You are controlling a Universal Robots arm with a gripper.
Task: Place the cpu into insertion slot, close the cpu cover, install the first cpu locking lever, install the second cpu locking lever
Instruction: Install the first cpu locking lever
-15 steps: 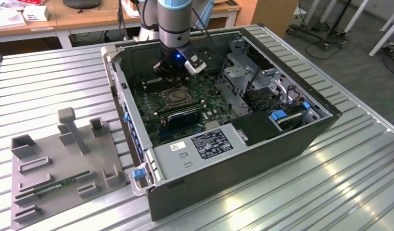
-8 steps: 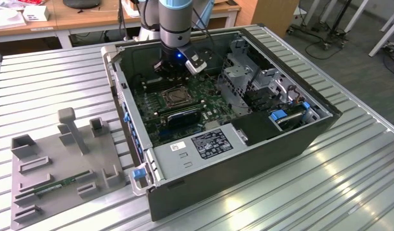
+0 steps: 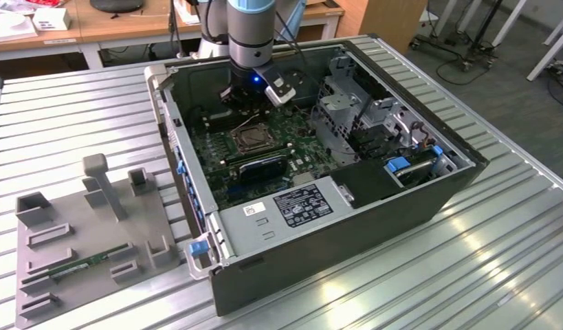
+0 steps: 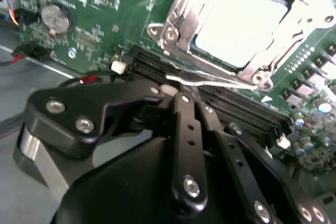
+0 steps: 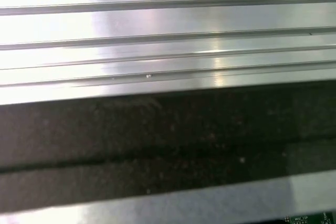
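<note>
In the exterior view the gripper (image 3: 243, 108) hangs inside the open computer case (image 3: 428, 199), mid-way along the ribbed surface (image 3: 70, 117). In the second wrist view its fingers (image 4: 185, 129) are closed together, tips at a thin locking lever (image 4: 210, 81). The cpu (image 4: 241, 24) lies in its socket, framed by the cpu cover (image 4: 181, 22). The first wrist view shows the dark case wall (image 5: 157, 140).

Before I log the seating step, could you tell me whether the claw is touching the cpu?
Apart. In the second wrist view the claw sits clear of the cpu; the cpu cover and memory slots lie between.
</note>
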